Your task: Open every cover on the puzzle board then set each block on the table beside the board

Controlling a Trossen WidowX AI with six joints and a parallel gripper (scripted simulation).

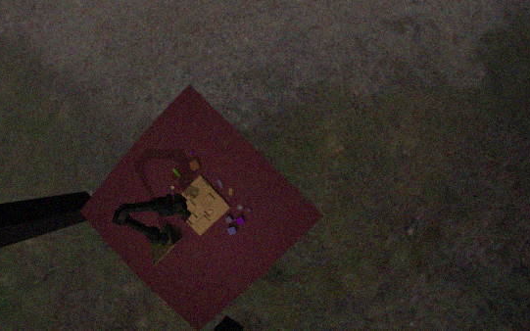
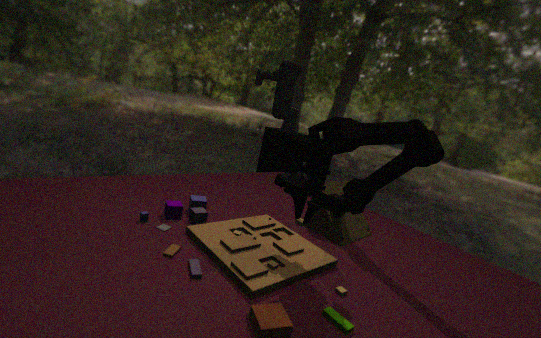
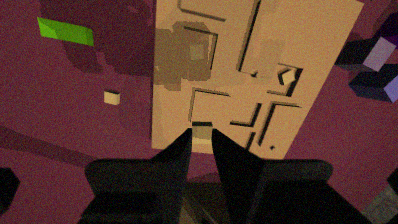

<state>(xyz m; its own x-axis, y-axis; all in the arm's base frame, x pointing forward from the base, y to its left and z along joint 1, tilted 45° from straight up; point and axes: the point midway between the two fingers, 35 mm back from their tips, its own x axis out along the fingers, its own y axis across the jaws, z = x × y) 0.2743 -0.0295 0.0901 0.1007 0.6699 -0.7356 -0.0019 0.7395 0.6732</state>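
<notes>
The tan puzzle board (image 1: 219, 208) (image 2: 208, 233) (image 3: 320, 30) lies on the red table. My gripper (image 2: 299, 216) (image 3: 201, 132) is shut on a small tan block (image 2: 300, 221) (image 3: 202, 135), held above the board's edge nearest the arm's base. One tan block (image 3: 288, 76) sits turned in an uncovered well; another block (image 3: 196, 51) shows in a shaded well. A raised cover (image 2: 240, 243) and a second cover (image 2: 250, 268) stand beside open wells; a third cover (image 2: 288, 246) is nearer the arm. A loose tan block (image 1: 172, 187) (image 2: 341, 290) (image 3: 112, 97) rests on the table beside the board.
A green bar (image 1: 176, 172) (image 2: 338, 319) (image 3: 65, 32) and an orange block (image 1: 194, 165) (image 2: 271, 317) lie off one side. A purple cube (image 1: 240, 220) (image 2: 173, 209), a grey bar (image 2: 195, 268), a flat orange piece (image 2: 172, 250) and several bluish blocks lie across the board.
</notes>
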